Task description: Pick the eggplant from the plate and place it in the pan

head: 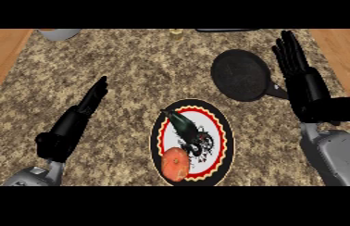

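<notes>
Head view: both hands, left (75,121) and right (304,81), are hovering with fingers straight, grasping nothing; the eggplant (186,130) is lying on the plate (223,128), risking bumping the adjacent orange fruit (175,163) during pickup toward the pan (240,75).

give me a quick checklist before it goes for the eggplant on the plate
1. Eggplant lies on the plate: ok.
2. Nothing holds the eggplant yet: ok.
3. Orange vegetable sits right beside the eggplant's lower end and may get bumped: not ok.
4. Pan has nothing in it: ok.
5. Right hand open, fingers straight, beside the pan: ok.
6. Left hand open, off to the plate's left: ok.
</notes>
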You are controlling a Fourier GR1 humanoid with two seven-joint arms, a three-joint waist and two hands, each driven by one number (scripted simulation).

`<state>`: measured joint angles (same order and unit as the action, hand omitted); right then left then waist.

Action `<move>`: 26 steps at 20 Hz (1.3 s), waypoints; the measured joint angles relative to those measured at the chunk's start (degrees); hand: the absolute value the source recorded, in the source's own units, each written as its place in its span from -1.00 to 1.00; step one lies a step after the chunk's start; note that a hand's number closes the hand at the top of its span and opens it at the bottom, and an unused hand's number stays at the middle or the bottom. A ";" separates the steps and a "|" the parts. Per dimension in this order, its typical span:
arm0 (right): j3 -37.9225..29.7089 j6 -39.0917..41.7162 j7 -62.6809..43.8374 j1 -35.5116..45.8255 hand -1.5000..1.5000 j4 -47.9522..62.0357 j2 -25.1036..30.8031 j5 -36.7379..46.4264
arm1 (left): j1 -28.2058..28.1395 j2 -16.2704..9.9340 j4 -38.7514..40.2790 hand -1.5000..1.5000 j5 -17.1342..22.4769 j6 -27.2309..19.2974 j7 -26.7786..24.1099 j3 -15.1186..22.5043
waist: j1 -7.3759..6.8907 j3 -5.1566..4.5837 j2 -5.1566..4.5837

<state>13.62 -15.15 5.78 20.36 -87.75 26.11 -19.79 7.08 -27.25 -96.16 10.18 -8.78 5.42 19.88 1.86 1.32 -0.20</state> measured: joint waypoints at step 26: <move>28.46 24.26 -31.73 31.74 -1.00 44.55 -12.66 28.71 | 4.09 3.00 7.09 0.00 -0.13 1.87 3.18 -3.35 | -3.59 -1.40 -0.06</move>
<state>42.08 9.11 -25.95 52.10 -43.20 13.45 8.92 11.17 -24.25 -89.06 10.05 -6.92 8.59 16.53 -1.73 -0.08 -0.26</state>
